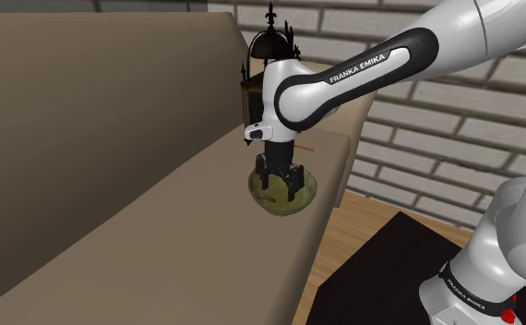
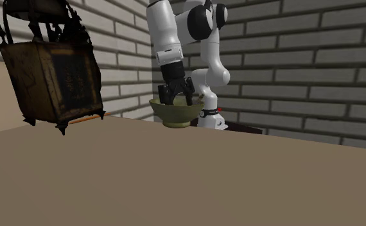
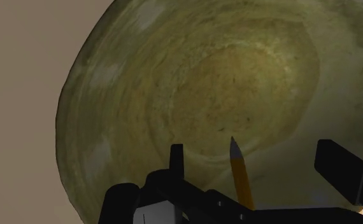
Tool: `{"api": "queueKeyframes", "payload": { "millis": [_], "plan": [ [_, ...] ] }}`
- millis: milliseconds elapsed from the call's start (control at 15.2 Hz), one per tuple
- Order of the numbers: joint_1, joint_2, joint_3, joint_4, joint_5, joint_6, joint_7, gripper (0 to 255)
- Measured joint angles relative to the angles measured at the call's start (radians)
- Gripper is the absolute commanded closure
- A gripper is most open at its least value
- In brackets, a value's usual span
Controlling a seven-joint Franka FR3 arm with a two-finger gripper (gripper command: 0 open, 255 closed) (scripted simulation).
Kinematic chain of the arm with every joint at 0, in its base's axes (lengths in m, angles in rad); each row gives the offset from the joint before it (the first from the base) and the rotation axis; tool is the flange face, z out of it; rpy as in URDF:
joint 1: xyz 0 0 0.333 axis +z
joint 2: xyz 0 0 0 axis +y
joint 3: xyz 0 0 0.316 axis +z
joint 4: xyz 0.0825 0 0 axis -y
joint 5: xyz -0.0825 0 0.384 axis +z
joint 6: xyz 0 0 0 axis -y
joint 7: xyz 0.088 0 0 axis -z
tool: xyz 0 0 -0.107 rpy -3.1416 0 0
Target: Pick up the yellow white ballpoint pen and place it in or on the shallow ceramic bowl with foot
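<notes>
The gripper (image 3: 250, 151) is hanging with its two black fingers standing well apart, clasping nothing. The pen (image 3: 241, 178), an orange-yellow shaft with a dark tip, is sitting in the gap between them, touching neither so far as I can make out. Its long axis is running along the gripper's own line, tip aiming away from the hand at the floor of the bowl (image 3: 142, 95), which is lying directly beyond the fingers (an olive, mottled glaze, paler toward the rim). So the pen is already lying in the bowl, and I'm judging that the coming move is asking for nothing sideways: only the hand lifting straight out. In the shoulder view the gripper (image 1: 282, 183) is dipping into the bowl (image 1: 305, 198) at the frame's centre, near the table's edge. The table (image 2: 207, 173) is spreading tan and plain across the lower half of the second exterior view. A dark ornate lantern (image 2: 53, 70) is looming in the upper left, with a thin orange stick (image 2: 85, 119) lying just beneath it. Behind everything a grey brick wall (image 2: 304, 64) is closing off the room.
</notes>
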Motion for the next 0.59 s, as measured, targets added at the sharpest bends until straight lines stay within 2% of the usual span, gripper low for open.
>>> {"api": "queueKeyframes", "payload": {
  "millis": [66,594],
  "plan": [
    [0.0,0.0,0.0,0.0,0.0,0.0,0.0,255],
    [0.0,0.0,0.0,0.0,0.0,0.0,0.0,255]
  ]
}}
